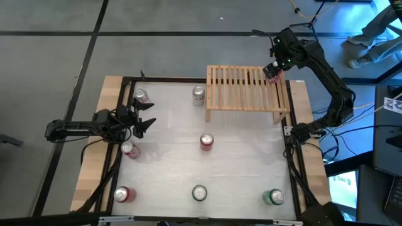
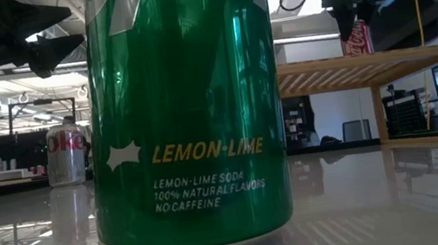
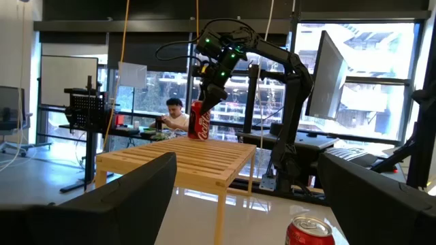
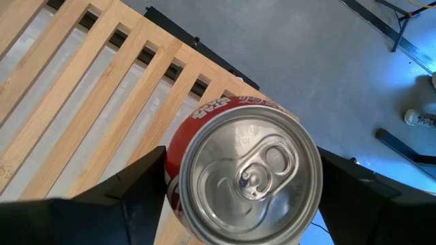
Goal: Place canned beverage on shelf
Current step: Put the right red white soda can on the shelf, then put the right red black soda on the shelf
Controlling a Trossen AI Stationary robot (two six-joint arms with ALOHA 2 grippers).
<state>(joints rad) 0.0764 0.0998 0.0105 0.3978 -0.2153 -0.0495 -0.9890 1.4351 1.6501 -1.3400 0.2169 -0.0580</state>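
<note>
The light-wood slatted shelf [image 1: 245,88] stands on its short legs at the table's far right. My right gripper [image 1: 274,72] is shut on a red cola can [image 4: 245,170] over the shelf's far right corner. The can also shows in the left wrist view [image 3: 198,121] and the low view [image 2: 354,37]. My left gripper [image 1: 147,120] is open and empty at the table's left side, pointing toward the right. My right gripper pinches the red can's side wall [image 4: 174,170] between its two fingers, one on each side just below the top rim. The fingers come from above, pointing down. The can is nearly upright, its base [image 3: 197,136] at the shelf's slats; whether it rests there, I cannot tell.
Several other cans stand on the table: silver ones [image 1: 198,94] [image 1: 141,96] [image 1: 199,193], red ones [image 1: 206,142] [image 1: 130,149] [image 1: 122,194] and a green lemon-lime one [image 1: 274,197] at the near right. The rest of the shelf top [image 4: 88,102] is bare. A person sits in the room beyond.
</note>
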